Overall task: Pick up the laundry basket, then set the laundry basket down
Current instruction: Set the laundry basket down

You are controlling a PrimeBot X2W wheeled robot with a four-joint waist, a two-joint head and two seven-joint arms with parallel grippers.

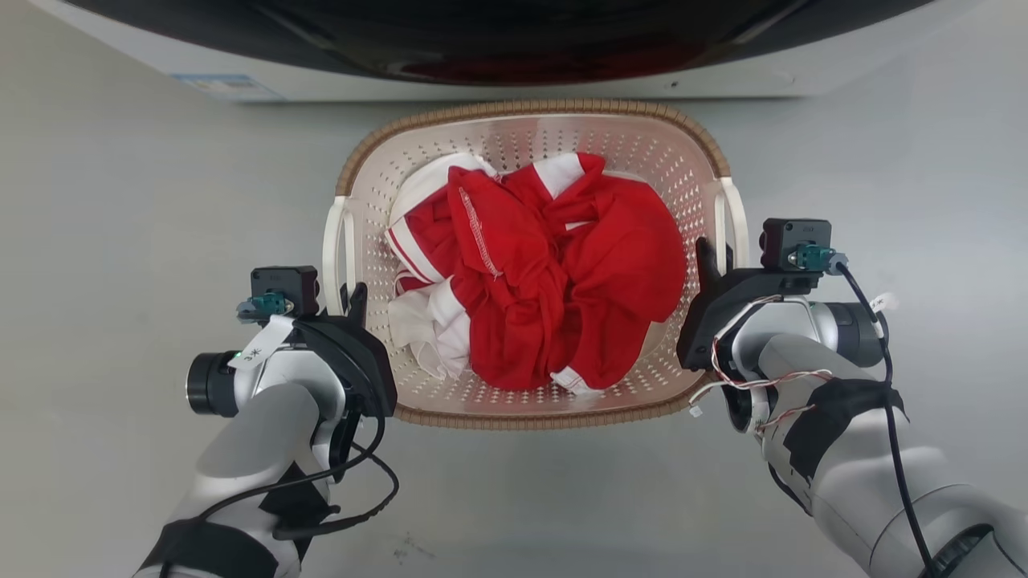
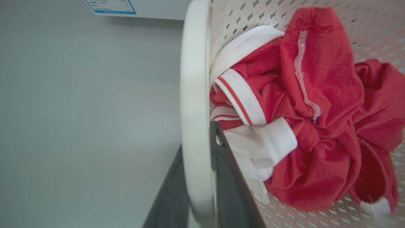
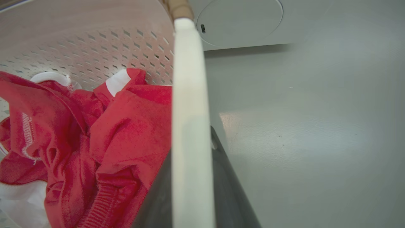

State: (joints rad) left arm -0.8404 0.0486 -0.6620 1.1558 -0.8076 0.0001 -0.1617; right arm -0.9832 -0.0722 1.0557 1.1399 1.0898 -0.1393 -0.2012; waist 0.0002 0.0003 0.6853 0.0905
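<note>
Head view first: the laundry basket [image 1: 530,108] stood squarely in front of me over the grey floor [image 1: 120,241], its far rim close to the washing machine [image 1: 514,48], with a heap of red and white clothes [image 1: 554,273] inside it. My left claw [image 1: 353,299] was at the left handle [image 1: 331,241], towards its near end, and my right claw [image 1: 715,255] was at the right handle [image 1: 737,225] in much the same place.

Left wrist view: the white handle bar ran straight up between my two dark fingers [image 2: 232,186], one on the outer side and one against the perforated wall. Both lay against the bar, so I judged that claw clenched on the handle.

Right wrist view: the same picture mirrored, with the handle between my fingers [image 3: 227,190], clothes to one side and bare floor to the other. That claw too looked clamped on its handle.

Progress, as I read it: both grasps were made, which is the groundwork for the pick-up. I could not tell from these views whether the basket's base was on the floor or off it, but the lift was already done. Finishing the set-down and letting go were left to do.
</note>
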